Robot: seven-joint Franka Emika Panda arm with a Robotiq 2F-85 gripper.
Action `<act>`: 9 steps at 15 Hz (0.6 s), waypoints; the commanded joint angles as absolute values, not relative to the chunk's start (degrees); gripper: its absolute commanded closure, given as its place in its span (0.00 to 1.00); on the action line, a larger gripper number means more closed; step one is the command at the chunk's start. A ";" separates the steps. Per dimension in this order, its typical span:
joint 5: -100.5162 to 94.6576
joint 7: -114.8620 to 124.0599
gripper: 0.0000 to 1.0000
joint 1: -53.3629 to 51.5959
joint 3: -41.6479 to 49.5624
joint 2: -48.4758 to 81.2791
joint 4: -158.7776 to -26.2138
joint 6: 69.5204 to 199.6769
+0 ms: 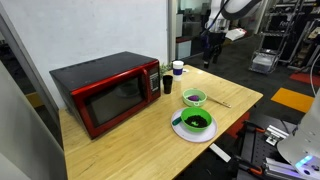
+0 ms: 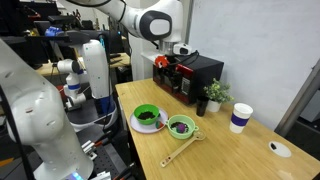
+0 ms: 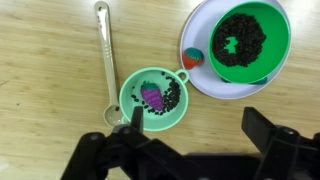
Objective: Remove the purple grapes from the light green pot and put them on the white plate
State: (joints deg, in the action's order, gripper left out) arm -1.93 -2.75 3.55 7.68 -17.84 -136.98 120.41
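The light green pot (image 3: pixel 128 95) sits on the wooden table and holds the purple grapes (image 3: pixel 152 97) among dark beans. It shows in both exterior views (image 1: pixel 194 97) (image 2: pixel 181 127). The white plate (image 3: pixel 215 85) lies beside it, with a darker green bowl (image 3: pixel 245 40) full of dark bits and a small red and blue object (image 3: pixel 192 58) on it. The plate also shows in both exterior views (image 1: pixel 180 130) (image 2: pixel 134 125). My gripper (image 3: pixel 200 125) is open and empty, high above the table between pot and plate, and also shows in both exterior views (image 1: pixel 212 42) (image 2: pixel 180 50).
A wooden spoon (image 3: pixel 103 50) lies next to the pot. A red microwave (image 1: pixel 105 92), a small potted plant (image 2: pixel 214 95) and a white cup (image 2: pixel 240 117) stand further back on the table. The table edge (image 1: pixel 235 120) runs close to the plate.
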 commanded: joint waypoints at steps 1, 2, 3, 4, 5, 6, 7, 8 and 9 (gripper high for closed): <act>-1.87 -8.36 0.00 4.60 9.19 -7.32 -127.48 117.94; -2.19 -8.91 0.00 4.84 9.42 -4.91 -125.50 117.70; -2.44 -9.42 0.00 5.06 9.62 -2.49 -123.53 117.58; -2.46 -10.05 0.00 5.34 9.74 -0.04 -121.54 117.21; -2.59 -10.11 0.00 5.57 9.70 2.35 -120.02 117.33; -2.91 -10.10 0.00 5.83 9.62 4.50 -118.48 117.17; -3.16 -9.91 0.00 6.04 9.46 6.75 -117.25 117.38; -3.14 -9.80 0.00 6.20 9.30 8.81 -116.14 117.34; -3.18 -9.59 0.00 6.30 9.14 10.65 -115.36 117.54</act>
